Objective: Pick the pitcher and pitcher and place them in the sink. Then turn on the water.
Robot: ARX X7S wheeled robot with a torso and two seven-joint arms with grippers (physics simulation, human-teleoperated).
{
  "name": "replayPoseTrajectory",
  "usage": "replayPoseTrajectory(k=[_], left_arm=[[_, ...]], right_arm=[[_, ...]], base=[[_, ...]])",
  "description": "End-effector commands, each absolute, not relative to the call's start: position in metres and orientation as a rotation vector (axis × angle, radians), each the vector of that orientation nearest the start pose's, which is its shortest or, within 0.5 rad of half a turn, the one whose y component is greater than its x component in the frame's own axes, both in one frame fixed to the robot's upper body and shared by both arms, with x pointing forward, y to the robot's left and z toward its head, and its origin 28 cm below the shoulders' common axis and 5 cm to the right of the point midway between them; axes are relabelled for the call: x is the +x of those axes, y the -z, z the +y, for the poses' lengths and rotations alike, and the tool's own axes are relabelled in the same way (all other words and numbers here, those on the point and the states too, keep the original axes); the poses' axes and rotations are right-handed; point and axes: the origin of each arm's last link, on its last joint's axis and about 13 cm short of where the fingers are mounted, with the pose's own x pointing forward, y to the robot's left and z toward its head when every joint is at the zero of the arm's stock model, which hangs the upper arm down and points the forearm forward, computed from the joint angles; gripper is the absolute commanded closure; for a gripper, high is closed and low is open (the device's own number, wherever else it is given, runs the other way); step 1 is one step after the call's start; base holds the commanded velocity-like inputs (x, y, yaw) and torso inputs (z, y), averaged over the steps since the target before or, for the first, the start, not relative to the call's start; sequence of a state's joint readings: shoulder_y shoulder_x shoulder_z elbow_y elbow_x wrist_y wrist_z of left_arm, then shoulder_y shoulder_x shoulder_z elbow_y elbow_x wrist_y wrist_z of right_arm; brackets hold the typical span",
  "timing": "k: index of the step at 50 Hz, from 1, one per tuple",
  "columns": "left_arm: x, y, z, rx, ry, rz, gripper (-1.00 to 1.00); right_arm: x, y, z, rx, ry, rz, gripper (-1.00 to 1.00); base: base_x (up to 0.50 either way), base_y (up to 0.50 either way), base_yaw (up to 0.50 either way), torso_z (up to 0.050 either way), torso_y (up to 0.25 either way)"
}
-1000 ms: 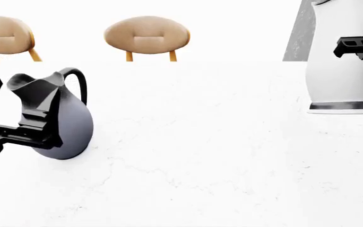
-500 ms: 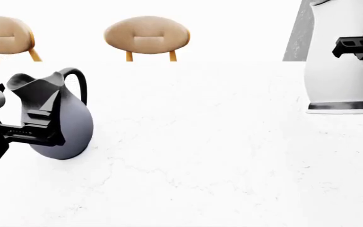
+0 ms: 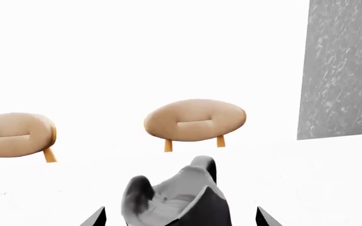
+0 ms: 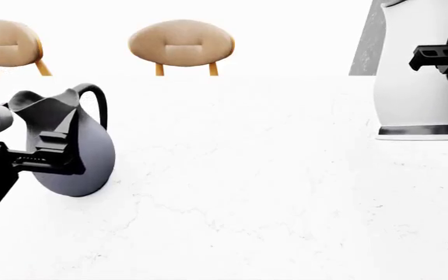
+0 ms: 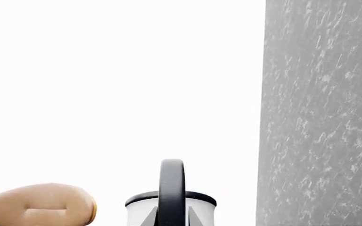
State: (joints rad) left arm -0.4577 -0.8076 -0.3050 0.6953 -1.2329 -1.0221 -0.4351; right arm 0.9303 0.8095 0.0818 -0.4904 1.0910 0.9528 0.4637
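The squat blue-grey pitcher stands on the white counter at the left. My left gripper is open and straddles its body. In the left wrist view its dark neck sits between the two wide-apart fingertips, with gaps on both sides. The taller white pitcher with a black base band is at the right edge. My right gripper is shut on its black handle, with a finger pressed to each side. The sink and the water are out of view.
Two tan oval chair backs rise beyond the counter's far edge. A grey marbled panel stands behind the white pitcher at the back right.
My left gripper has slid up and further around the blue-grey pitcher, which stayed put. The white pitcher has shifted slightly left with my right gripper.
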Motion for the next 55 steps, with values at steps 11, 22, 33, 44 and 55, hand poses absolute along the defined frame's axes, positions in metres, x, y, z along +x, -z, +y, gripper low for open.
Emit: replayPoseTrajectory(k=[11, 22, 33, 44, 55], left_arm=[[0.2, -0.242, 0.305, 0.052, 0.077, -0.076, -1.0], [0.202, -0.24, 0.303, 0.061, 0.074, -0.069, -1.0], [0.205, -0.237, 0.302, 0.066, 0.076, -0.061, -1.0], [0.207, -0.237, 0.303, 0.05, 0.064, -0.054, -1.0], [0.207, -0.236, 0.302, 0.03, 0.074, -0.052, 1.0]], right_arm=[[0.232, -0.325, -0.209, -0.053, 0.08, -0.407, 1.0], [0.232, -0.324, -0.21, -0.049, 0.081, -0.407, 1.0], [0.231, -0.325, -0.208, -0.046, 0.075, -0.408, 1.0], [0.232, -0.324, -0.209, -0.044, 0.074, -0.411, 1.0], [0.231, -0.324, -0.208, -0.033, 0.069, -0.414, 1.0]], base=[[0.0, 0.0, 0.0, 0.0, 0.001], [0.0, 0.0, 0.0, 0.001, 0.002], [0.0, 0.0, 0.0, 0.001, 0.002], [0.0, 0.0, 0.0, 0.0, 0.002], [0.0, 0.0, 0.0, 0.001, 0.001]])
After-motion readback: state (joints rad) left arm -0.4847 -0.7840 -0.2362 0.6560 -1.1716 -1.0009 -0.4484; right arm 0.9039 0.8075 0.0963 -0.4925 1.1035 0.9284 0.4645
